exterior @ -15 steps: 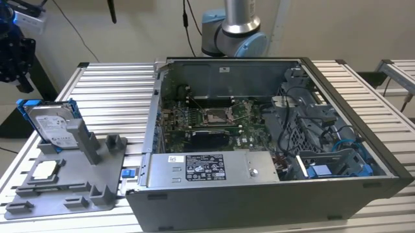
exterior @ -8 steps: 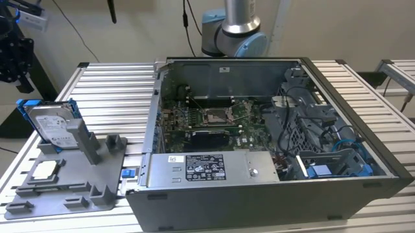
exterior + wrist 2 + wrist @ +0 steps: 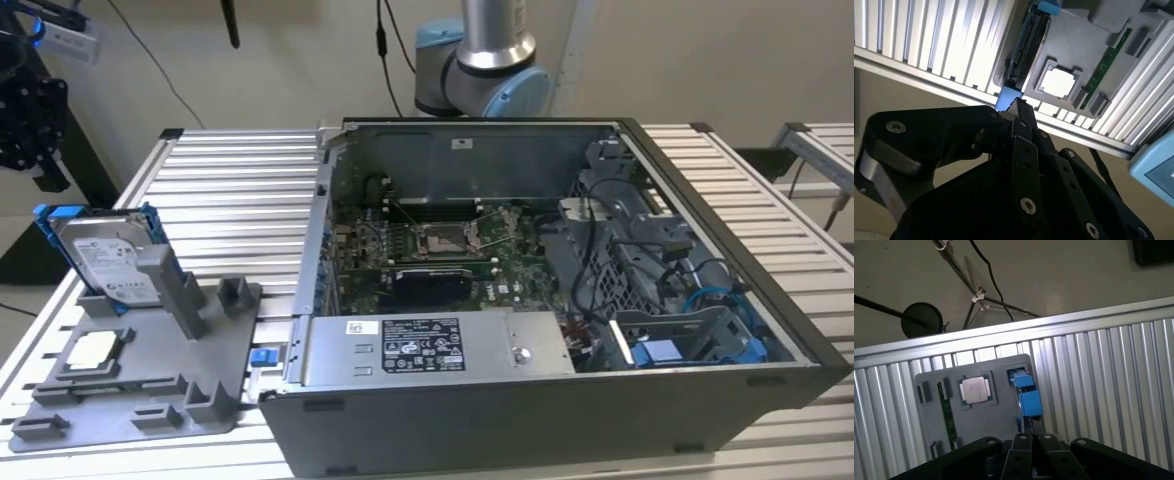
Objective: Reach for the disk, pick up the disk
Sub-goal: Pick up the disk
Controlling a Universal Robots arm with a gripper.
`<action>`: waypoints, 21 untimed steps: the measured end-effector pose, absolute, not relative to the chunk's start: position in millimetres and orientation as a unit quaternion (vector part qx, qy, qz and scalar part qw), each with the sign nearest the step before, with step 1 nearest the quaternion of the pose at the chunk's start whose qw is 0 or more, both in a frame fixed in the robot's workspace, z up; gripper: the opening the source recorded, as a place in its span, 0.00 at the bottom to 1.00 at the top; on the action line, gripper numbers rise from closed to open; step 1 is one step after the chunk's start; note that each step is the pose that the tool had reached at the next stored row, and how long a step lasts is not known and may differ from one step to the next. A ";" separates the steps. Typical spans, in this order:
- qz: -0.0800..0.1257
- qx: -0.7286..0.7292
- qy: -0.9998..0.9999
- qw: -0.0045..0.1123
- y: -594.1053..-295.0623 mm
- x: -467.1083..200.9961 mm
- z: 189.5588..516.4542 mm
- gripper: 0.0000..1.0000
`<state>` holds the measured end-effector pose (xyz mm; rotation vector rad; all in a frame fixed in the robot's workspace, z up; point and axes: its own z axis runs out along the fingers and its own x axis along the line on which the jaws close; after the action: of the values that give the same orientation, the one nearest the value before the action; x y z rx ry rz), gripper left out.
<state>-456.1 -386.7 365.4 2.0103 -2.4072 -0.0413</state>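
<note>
Since the hard drive (image 3: 104, 255) stands on edge in a slot of the grey holder (image 3: 214, 390), on the slatted surface (image 3: 227, 180) at the exterior view's left, its blue-railed sides are free to grasp. The gripper (image 3: 1016, 104) hangs apart, aimed at it, fingers (image 3: 1024, 145) seemingly closed, empty.

Open air above the disk (image 3: 100, 255); grey holder post (image 3: 160, 282) against its face.
</note>
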 end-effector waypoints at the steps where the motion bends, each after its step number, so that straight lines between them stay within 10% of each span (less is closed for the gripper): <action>1: -0.013 0.641 -0.767 0.003 -386.7 -456.0 365.4 0.00; 2: -0.013 0.641 -0.767 0.003 -386.7 -456.0 365.4 0.00; 3: -0.013 0.641 -0.767 0.003 -386.7 -456.0 365.4 1.00; 21: -0.013 0.641 -0.767 0.003 -386.7 -456.0 361.6 1.00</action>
<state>-456.0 -386.7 361.6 2.0104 -2.4072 -0.0412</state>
